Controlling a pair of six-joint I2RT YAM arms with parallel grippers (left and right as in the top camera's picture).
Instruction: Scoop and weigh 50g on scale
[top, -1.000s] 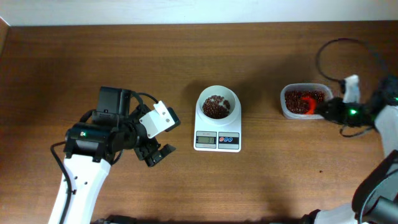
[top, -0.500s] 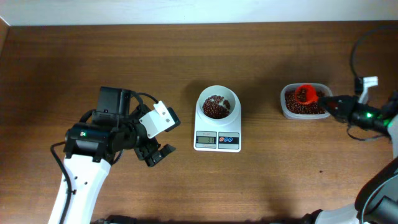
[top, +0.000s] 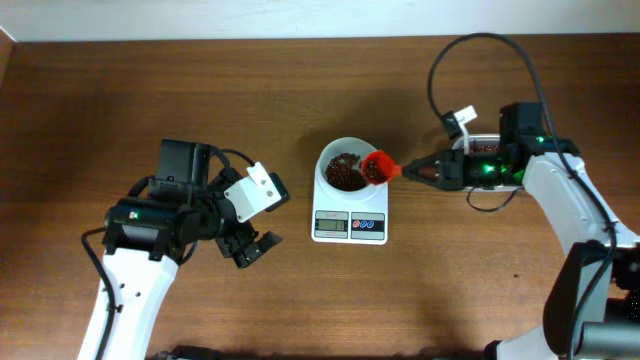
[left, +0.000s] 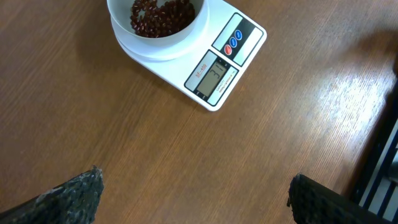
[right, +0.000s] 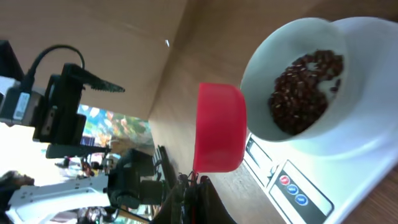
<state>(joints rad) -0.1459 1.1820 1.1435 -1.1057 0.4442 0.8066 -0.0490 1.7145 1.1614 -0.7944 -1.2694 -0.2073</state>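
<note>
Red scoop (top: 376, 167) at the bowl (top: 348, 146) rim

Dark beans (top: 346, 173) lie in the scale's (top: 349, 227) white bowl, centre frame. At right, the right gripper (top: 412, 172) is clamped on the scoop's handle; the left gripper (top: 250, 247), lower left, has jaws wide apart.

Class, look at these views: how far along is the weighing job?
Done: some beans already lie in the bowl on the scale. In hand: the right claw holds the red scoop at the bowl's rim. Left: tipping it in and checking the display, unreadable here. The left claw hangs open.
</note>
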